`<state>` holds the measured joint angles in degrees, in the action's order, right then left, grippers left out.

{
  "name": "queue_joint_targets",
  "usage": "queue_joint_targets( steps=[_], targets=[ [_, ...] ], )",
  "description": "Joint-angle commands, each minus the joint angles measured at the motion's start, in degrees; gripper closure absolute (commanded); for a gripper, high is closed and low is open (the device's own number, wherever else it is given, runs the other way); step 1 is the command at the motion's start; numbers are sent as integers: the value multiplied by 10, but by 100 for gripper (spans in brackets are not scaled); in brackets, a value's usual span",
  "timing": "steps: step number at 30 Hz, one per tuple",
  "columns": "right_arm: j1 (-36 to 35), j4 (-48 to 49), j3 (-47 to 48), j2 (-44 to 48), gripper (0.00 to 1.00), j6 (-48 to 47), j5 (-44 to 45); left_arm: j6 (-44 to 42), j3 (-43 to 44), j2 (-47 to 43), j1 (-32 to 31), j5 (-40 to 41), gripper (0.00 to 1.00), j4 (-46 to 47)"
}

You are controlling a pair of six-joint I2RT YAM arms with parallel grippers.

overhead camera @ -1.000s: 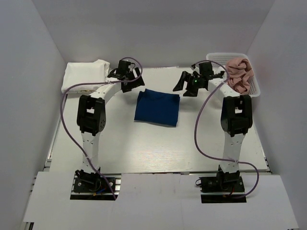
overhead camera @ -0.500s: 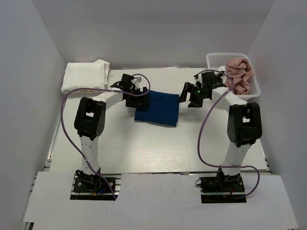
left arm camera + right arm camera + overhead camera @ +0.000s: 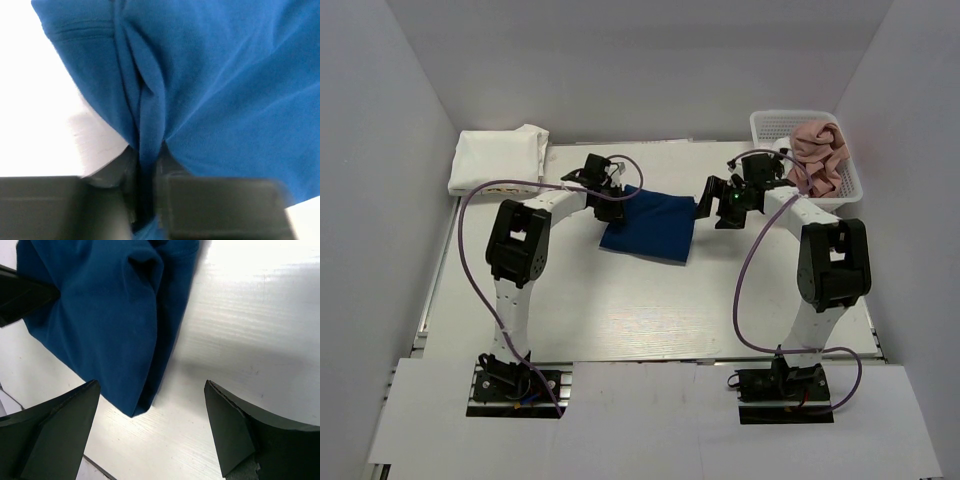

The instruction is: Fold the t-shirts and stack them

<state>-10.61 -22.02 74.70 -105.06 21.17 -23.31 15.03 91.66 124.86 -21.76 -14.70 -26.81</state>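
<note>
1. The folded navy t-shirt [image 3: 650, 228] lies in the middle of the surface [image 3: 620, 310]. The white t-shirts [image 3: 498, 158] are stacked at the far left corner, and the pink t-shirt [image 3: 818, 150] sits crumpled in the basket [image 3: 775, 122].
2. The left hand [image 3: 146, 200] is clenched on the middle of the navy t-shirt's left edge, with a ridge of cloth pinched between its fingers.
3. The right hand [image 3: 150, 410] is released, with its jaws wide apart over the shirt's right edge. It holds nothing.
4. The step seems to be carrying the navy t-shirt to the white stack. The right hand should first catch all layers at its edge — otherwise the fold may open.
5. Then lift both sides evenly, move slowly, and lay the shirt square on the stack.
</note>
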Motion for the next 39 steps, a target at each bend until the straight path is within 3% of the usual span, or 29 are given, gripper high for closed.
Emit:
queue_joint_targets(
  steps=[1, 2, 6, 11, 14, 21, 27, 30, 39],
  targets=[
    [2, 19, -10, 35, 10, -7, -11, 1, -8, 46, -6, 20, 90, -46],
    [2, 17, -11, 40, 10, -9, -10, 1, -8, 46, 0, 20, 99, -46],
    [2, 18, -27, 60, 10, -14, -2, -14, 33, 46, 6, 18, 100, -53],
    [1, 24, -47, 90, 10, -28, 17, -72, 95, -4, 6, 165, 100, -92],
    [-5, 15, -55, 104, 10, -40, 50, -118, 88, -51, 0, 279, 100, -86],
    [0, 19, -70, 124, 10, -55, 73, -258, 47, -116, 15, 382, 100, -17],
    [-2, 12, -64, 118, 10, -64, 68, -352, 55, -117, 49, 418, 100, 36],
    [-1, 8, -61, 113, 10, -65, 59, -378, 105, -96, 63, 426, 100, 29],
    [-5, 4, -58, 117, 10, -63, 66, -391, 226, -77, 117, 408, 100, 6]
  ],
)
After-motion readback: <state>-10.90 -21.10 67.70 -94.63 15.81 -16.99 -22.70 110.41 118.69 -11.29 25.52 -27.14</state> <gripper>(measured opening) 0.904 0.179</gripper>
